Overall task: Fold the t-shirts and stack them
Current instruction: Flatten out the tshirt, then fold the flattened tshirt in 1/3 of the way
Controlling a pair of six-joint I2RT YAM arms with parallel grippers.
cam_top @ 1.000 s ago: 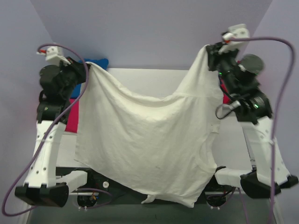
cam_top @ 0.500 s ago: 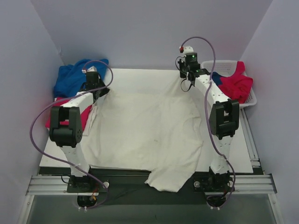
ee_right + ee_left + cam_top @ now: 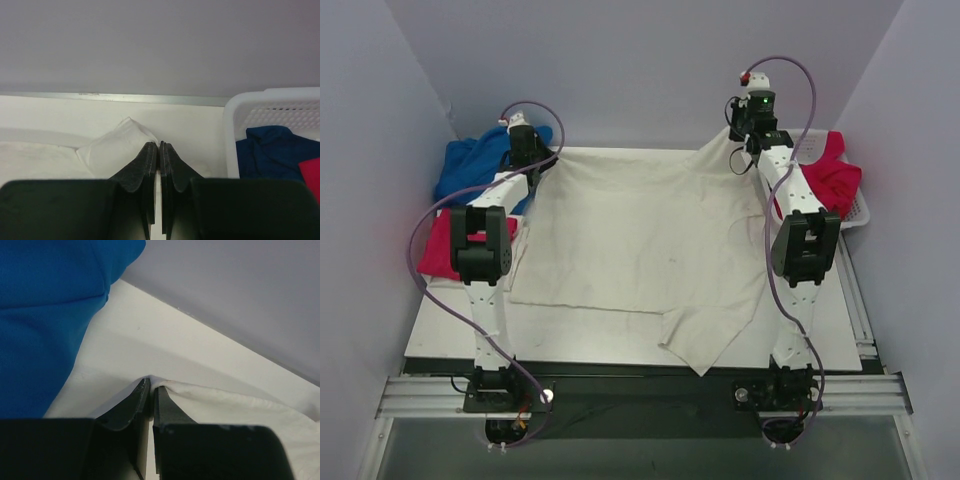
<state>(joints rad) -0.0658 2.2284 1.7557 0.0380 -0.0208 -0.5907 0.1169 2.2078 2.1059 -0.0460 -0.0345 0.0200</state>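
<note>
— Where's the cream-white t-shirt [image 3: 640,240]?
— Spread mostly flat across the surface [image 3: 570,335], one flap at 6 o'clock hanging past the near edge.
— And the claws?
— Left claw [image 3: 151,385] pinched tight on the shirt's 11 o'clock corner. Right claw [image 3: 159,145] clamped on the raised 1 o'clock corner. A blue t-shirt [image 3: 470,165] lies at 10 o'clock.

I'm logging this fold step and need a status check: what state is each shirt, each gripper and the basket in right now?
cream-white t-shirt: spread out flat, unfolded.
left gripper: shut on its far left corner.
right gripper: shut on its far right corner.
blue t-shirt: crumpled, unfolded.
pink t-shirt: crumpled, unfolded.
basket: upright, with clothes inside.
</note>
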